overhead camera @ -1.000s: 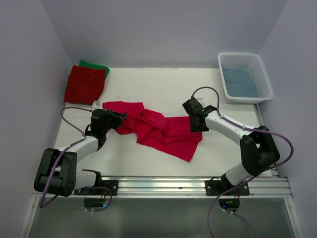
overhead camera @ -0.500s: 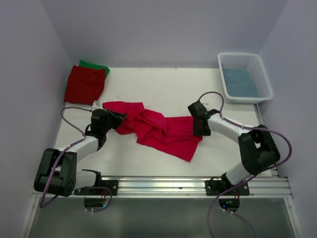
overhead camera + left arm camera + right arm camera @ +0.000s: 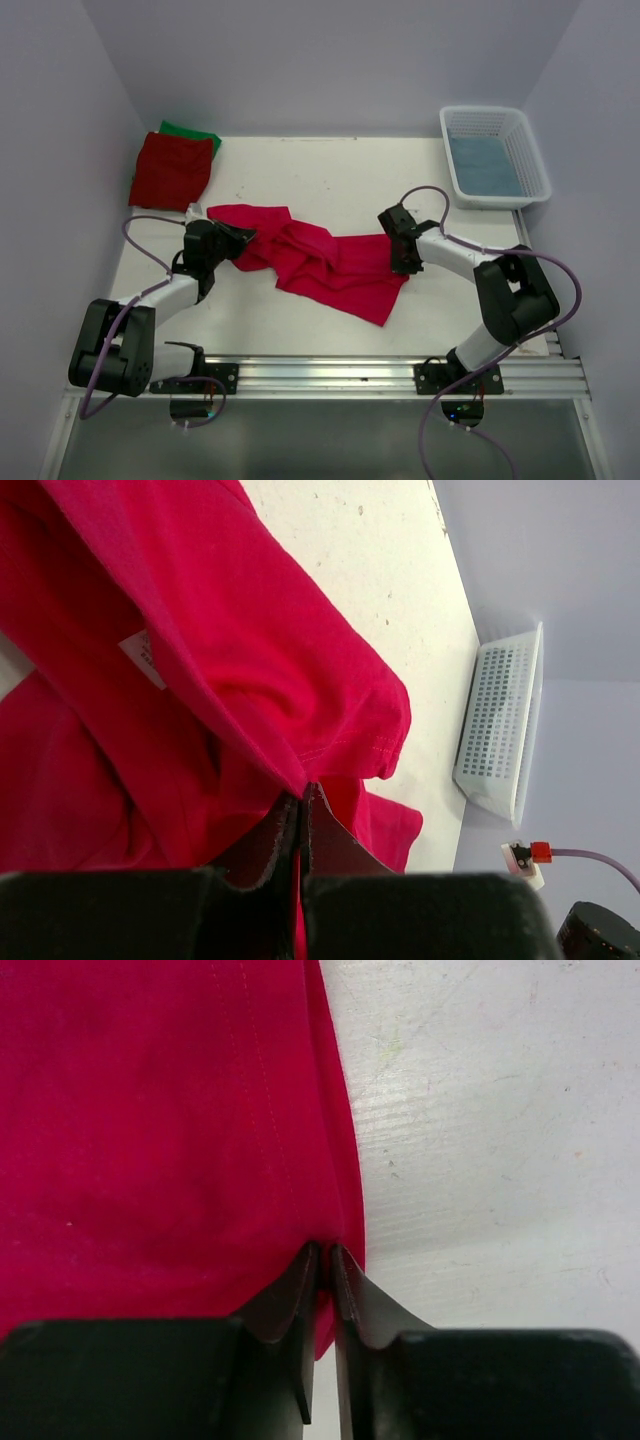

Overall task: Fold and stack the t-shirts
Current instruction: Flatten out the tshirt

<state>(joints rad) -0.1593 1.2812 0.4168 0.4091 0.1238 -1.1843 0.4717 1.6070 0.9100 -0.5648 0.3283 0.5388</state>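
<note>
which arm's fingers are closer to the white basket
Right. The right fingers pinch the pink shirt at its edge, toward the robot and left of the basket; the left fingers grip its opposite end across the table.

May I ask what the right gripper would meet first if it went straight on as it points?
The right gripper would first meet the crimson-pink t-shirt, whose edge it pinches; the table probably lies just beneath.
</note>
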